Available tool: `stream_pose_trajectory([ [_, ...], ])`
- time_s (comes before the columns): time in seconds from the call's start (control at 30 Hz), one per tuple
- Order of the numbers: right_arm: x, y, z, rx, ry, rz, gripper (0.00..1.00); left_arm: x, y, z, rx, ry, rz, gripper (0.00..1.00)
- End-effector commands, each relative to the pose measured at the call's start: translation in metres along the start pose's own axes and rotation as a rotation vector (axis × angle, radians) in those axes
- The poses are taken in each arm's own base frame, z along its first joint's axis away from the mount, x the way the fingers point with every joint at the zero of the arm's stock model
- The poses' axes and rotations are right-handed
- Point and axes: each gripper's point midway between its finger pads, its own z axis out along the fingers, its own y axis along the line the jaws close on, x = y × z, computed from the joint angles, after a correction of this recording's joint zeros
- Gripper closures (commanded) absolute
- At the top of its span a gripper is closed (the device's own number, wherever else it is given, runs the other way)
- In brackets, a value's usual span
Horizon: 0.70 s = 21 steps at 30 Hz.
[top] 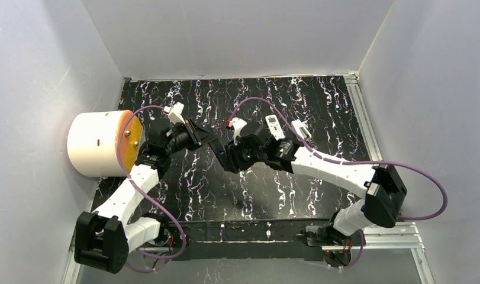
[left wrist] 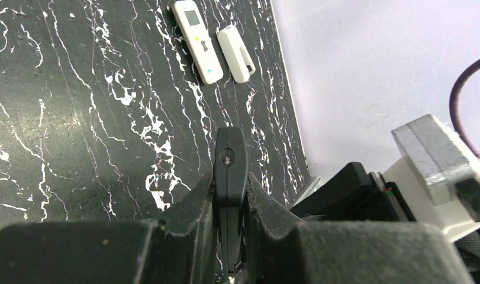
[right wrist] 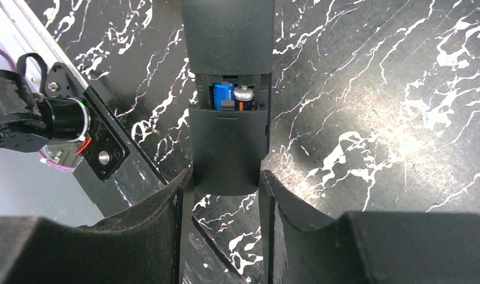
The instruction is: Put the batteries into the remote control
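Batteries (right wrist: 224, 94), two small hard cylinders, blue and dark, likely light and slick, sit inside the stiff black plastic remote (right wrist: 228, 35) just ahead of the right gripper (right wrist: 226, 177), which is clamped across its sides, while the left gripper (left wrist: 230, 189) pinches its edge.

Bright, even overhead light; soft shadows; mild sheen on the marbled table (right wrist: 397, 89); wrist-view foregrounds slightly soft.

From above and behind we look down on the whole desk (top: 255, 195). Our wrist views sit close, both sharing the black remote (right wrist: 228, 157)
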Motion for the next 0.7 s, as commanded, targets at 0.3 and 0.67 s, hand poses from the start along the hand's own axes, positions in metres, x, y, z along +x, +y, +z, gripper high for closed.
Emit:
stream_pose_trajectory([
  [0.3,-0.023,0.010,0.003,0.023,-0.048,-0.039,0.65,0.004,-0.016,-0.006,0.068,0.019,0.014,1.00],
  [0.67,-0.014,0.008,0.008,0.036,0.001,-0.038,0.65,0.002,-0.019,-0.007,0.077,0.012,0.044,1.00],
])
